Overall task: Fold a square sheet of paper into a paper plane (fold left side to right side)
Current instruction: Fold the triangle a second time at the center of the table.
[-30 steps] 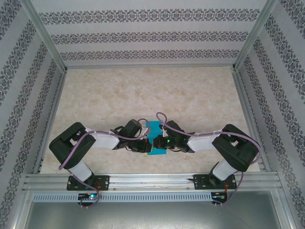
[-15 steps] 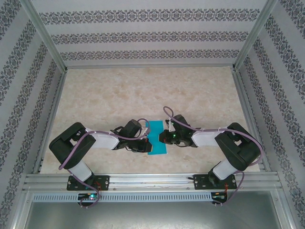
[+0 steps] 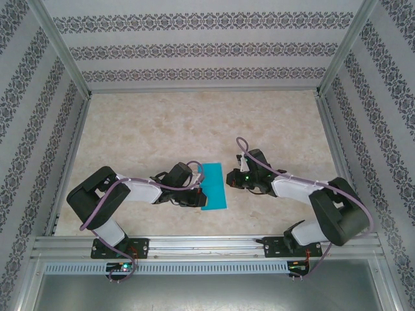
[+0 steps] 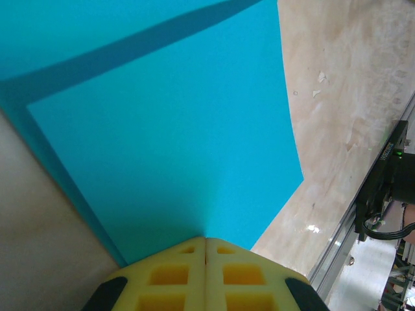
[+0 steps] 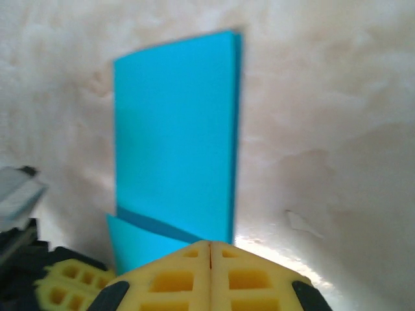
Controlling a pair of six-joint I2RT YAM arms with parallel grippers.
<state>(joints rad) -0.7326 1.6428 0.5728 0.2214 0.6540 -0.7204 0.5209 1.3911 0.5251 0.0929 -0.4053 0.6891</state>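
Top external: turquoise sheet (image 3: 215,188) on beige marbled table (image 3: 162,123), patterned walls (image 3: 194,48) around.

Around the square sheet of paper (image 3: 214,186): table (image 3: 194,123) beyond it open; left gripper (image 3: 200,194) (jaws closed) blocks its left edge, right gripper (image 3: 229,179) stands just beside its right.

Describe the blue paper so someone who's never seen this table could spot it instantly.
On the beige marbled table, look toward the near edge, between the left gripper and the right gripper. The square sheet of paper lies flat there, folded into a narrow turquoise rectangle. Nothing else on the table is blue.
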